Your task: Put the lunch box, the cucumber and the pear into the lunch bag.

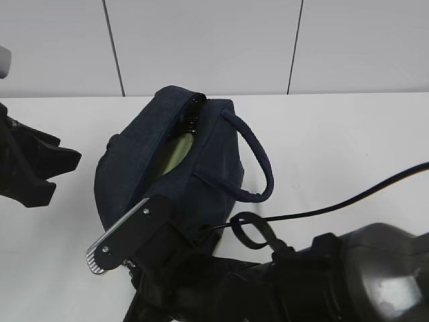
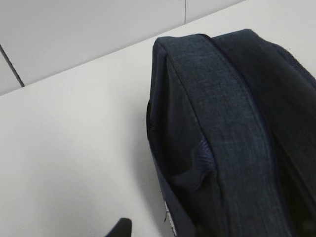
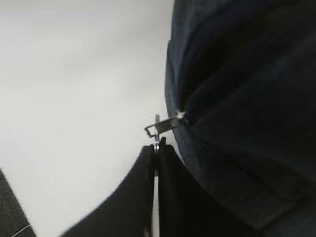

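Right gripper [image 3: 157,146] pinched on ring pull [image 3: 160,127] of lunch bag [image 1: 167,161], table centre. Bag part-open. Left gripper partly open, empty. Zip step; next: steady pull along the zipper.

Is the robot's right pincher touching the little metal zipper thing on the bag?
Touching. In the right wrist view, the right gripper is shut on the metal zipper pull sticking out from the lunch bag, with its lower end pinched between the fingertips.

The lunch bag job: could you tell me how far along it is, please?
The lunch bag gapes open, with something pale green, probably the lunch box, inside. No cucumber or pear lies on the table; whether they are inside is hidden. The right gripper is shut on the zipper pull. Zipping remains.
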Controlling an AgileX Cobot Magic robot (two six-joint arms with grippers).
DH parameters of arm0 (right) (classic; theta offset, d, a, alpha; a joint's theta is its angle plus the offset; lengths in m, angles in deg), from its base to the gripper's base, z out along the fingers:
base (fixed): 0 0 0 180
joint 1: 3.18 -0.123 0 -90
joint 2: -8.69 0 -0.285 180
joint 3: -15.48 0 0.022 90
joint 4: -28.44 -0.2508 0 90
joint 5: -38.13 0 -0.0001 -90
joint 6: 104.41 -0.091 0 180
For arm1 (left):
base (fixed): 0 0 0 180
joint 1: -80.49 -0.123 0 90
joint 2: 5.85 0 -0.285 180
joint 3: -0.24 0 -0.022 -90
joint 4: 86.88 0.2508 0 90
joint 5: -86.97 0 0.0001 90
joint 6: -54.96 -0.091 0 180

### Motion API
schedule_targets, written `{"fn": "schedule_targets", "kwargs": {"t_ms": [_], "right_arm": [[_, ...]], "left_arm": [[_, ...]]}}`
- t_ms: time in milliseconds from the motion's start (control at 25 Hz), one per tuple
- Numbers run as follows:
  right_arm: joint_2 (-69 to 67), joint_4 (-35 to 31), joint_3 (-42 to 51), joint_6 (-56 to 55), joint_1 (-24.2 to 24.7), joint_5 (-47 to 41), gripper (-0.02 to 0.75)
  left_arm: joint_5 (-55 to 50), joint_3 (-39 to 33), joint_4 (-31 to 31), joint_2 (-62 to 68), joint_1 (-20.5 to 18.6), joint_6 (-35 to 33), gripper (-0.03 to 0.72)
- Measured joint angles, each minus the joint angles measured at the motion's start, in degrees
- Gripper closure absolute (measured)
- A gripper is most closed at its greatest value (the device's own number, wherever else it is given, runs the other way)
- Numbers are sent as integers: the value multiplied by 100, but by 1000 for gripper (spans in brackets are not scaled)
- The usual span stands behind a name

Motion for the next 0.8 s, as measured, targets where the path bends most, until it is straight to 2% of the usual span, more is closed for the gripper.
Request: {"fn": "schedule_targets", "kwargs": {"t_ms": [280, 480, 800], "right_arm": [[513, -247, 0, 226, 0, -472, 738], [575, -1522, 0, 1505, 0, -667, 738], [818, -2694, 0, 2513, 0, -836, 738]], "left_arm": [[5, 0, 0, 0, 0, 0, 446], [7, 0, 0, 0, 0, 0, 446], [21, 0, 0, 0, 0, 0, 446]]}}
